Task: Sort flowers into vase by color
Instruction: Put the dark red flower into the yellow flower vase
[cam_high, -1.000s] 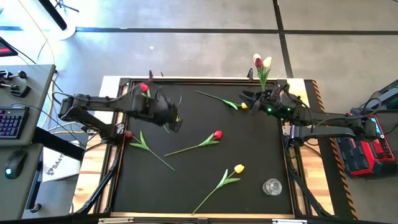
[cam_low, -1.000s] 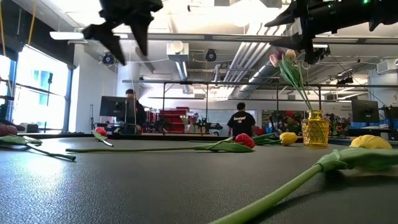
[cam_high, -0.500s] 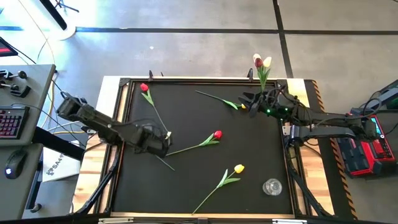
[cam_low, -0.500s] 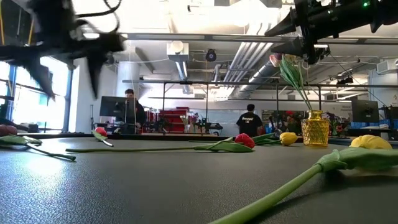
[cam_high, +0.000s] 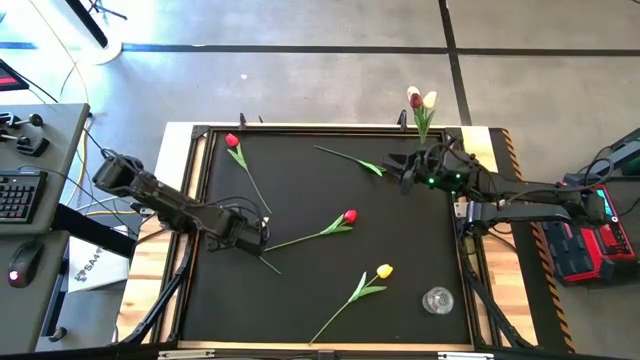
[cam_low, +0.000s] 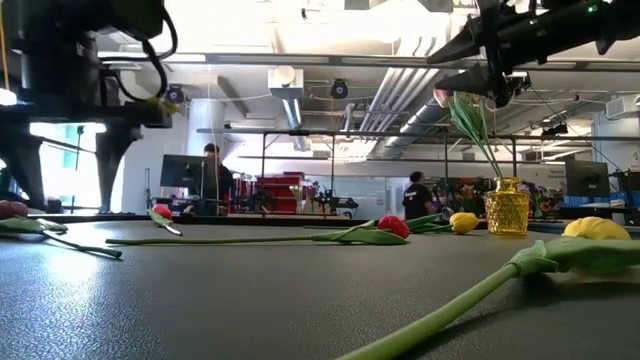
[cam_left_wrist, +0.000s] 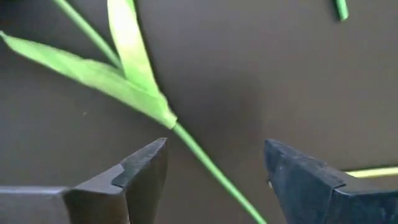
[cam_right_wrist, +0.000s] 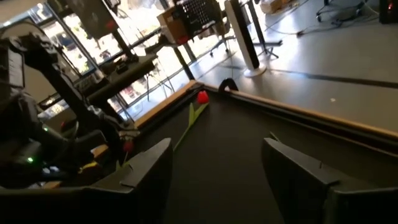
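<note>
Left gripper (cam_high: 252, 237) sits low over the black table mat (cam_high: 400, 250) near its left edge, fingers spread, straddling the thin green stem of a dark red tulip (cam_high: 240, 240) without touching it (the wrist view shows the stem (cam_left_wrist: 211, 171) running through the gap, leaves just ahead of the fingertips). Its flower head is hidden under the arm in the high view. Just beyond this gripper, toward the table's middle, lies a red artificial tulip with a long green stem (cam_high: 349, 216), its stem end almost reaching the fingers. Farther off toward the far edge lies another red tulip (cam_high: 232, 141). Toward the near side, well apart, rests a yellow tulip (cam_high: 384, 271), and past it a clear glass vase (cam_high: 437, 300).

Right gripper (cam_high: 408, 166) hangs above the far right corner, fingers spread and holding nothing. Just beside it, toward the table's middle, lies a green stem with leaves (cam_high: 350, 158); its head is hidden by the gripper. Behind the gripper stands a gold textured vase (cam_low: 507, 207) holding a dark red and two cream tulips (cam_high: 421, 100).
</note>
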